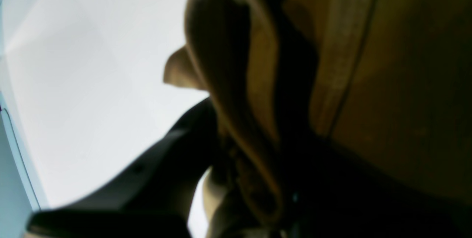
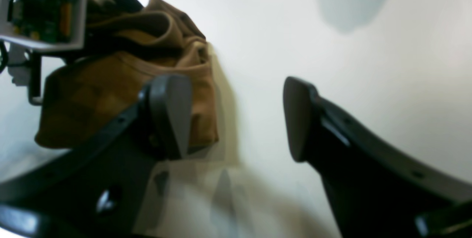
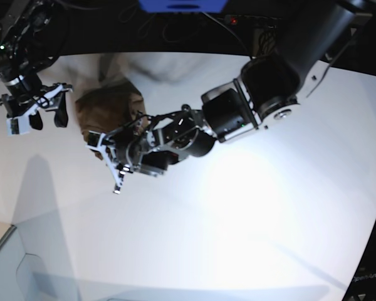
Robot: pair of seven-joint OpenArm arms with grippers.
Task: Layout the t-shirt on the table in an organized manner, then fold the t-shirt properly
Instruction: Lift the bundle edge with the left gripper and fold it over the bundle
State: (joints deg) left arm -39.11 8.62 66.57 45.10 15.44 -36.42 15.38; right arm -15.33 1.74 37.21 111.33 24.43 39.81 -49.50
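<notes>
The shirt (image 2: 121, 83) is soft brown cloth, matt and wrinkly, with a stitched hem band showing in the left wrist view. The table (image 3: 250, 207) is smooth, glossy white, bright with glare and faintly mirroring what is above it. The right gripper (image 2: 236, 120) has dark matt fingers (image 2: 298, 120) that look like plastic with smooth grey pads, and the left gripper (image 1: 228, 179) looks dark and matt too, though blurred.

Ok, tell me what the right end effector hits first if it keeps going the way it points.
Probably the bare table: between the open right end effector pads only white tabletop shows. The t-shirt sits off to one side, though depth is unclear.
</notes>
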